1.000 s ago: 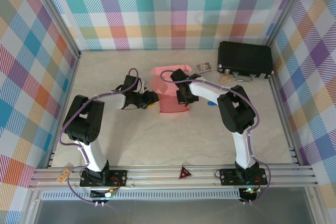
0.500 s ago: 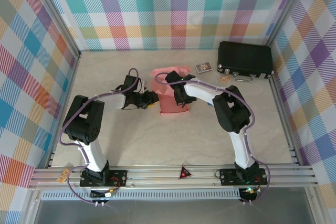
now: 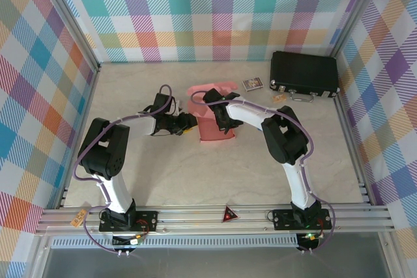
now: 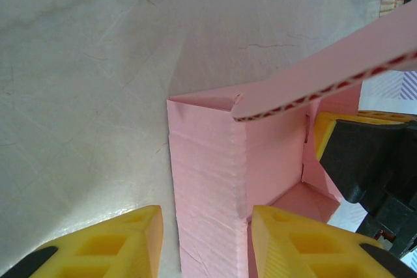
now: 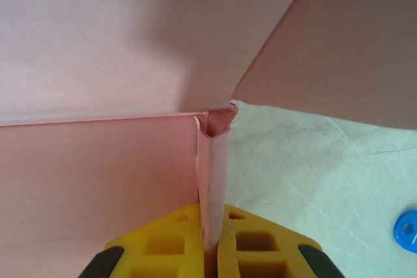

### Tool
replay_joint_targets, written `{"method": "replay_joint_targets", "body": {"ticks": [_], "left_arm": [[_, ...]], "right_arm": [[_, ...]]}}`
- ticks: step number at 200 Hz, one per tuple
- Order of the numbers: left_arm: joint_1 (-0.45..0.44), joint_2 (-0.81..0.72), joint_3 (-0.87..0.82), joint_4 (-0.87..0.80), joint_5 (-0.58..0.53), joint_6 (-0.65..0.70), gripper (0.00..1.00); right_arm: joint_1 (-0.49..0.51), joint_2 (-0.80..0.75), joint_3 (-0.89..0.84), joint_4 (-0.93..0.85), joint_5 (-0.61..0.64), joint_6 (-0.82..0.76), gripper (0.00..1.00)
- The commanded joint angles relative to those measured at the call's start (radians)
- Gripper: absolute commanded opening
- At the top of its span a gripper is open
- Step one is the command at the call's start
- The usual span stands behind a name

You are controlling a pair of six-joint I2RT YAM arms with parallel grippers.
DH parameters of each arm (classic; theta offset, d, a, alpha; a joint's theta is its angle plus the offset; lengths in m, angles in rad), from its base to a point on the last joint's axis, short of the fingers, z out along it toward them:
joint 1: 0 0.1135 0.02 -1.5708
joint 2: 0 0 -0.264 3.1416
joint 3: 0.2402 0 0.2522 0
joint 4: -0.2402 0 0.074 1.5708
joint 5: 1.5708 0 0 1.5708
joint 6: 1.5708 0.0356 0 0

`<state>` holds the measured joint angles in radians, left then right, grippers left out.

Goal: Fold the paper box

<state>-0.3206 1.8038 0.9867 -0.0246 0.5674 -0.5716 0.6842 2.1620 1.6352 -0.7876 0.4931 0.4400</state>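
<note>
The paper box (image 3: 212, 131) is salmon-pink card, partly folded, in the middle of the table with a flap raised at its far end. My left gripper (image 3: 190, 122) reaches it from the left. In the left wrist view its yellow jaws (image 4: 207, 245) straddle a side wall (image 4: 205, 180), open. The right finger is against the wall and a sliver of table shows by the left one. My right gripper (image 3: 221, 120) is over the box. In the right wrist view it (image 5: 212, 242) is shut on a thin upright pink wall (image 5: 214, 167) at a corner.
A black case (image 3: 304, 74) lies at the back right, with a small card (image 3: 252, 83) and a tan scrap (image 3: 280, 97) near it. A blue disc (image 5: 407, 231) lies on the table right of the box. Plaid walls enclose the table.
The right arm has shifted left and its gripper sits slightly farther over the box. The raised far flap has leaned a little. The left arm has not moved.
</note>
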Motion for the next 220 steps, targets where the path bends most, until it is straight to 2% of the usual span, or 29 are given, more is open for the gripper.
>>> {"method": "replay_joint_targets", "body": {"ticks": [1, 34, 66, 118, 220], "left_arm": [[-0.014, -0.012, 0.014, -0.015, 0.007, 0.015, 0.40], [-0.014, -0.017, 0.015, -0.018, 0.006, 0.016, 0.40], [-0.014, -0.021, 0.017, -0.023, 0.006, 0.016, 0.40], [-0.014, -0.026, 0.021, -0.024, 0.005, 0.017, 0.40], [-0.015, -0.033, 0.027, -0.030, 0.015, 0.018, 0.40]], "right_arm": [[-0.006, 0.079, -0.023, -0.044, 0.006, -0.001, 0.10], [-0.006, 0.062, -0.023, -0.042, 0.001, 0.001, 0.12], [-0.008, 0.021, -0.025, -0.036, -0.004, 0.003, 0.21], [-0.008, -0.029, -0.025, -0.027, -0.007, 0.003, 0.27], [-0.009, -0.105, -0.055, 0.026, -0.093, 0.020, 0.46]]}}
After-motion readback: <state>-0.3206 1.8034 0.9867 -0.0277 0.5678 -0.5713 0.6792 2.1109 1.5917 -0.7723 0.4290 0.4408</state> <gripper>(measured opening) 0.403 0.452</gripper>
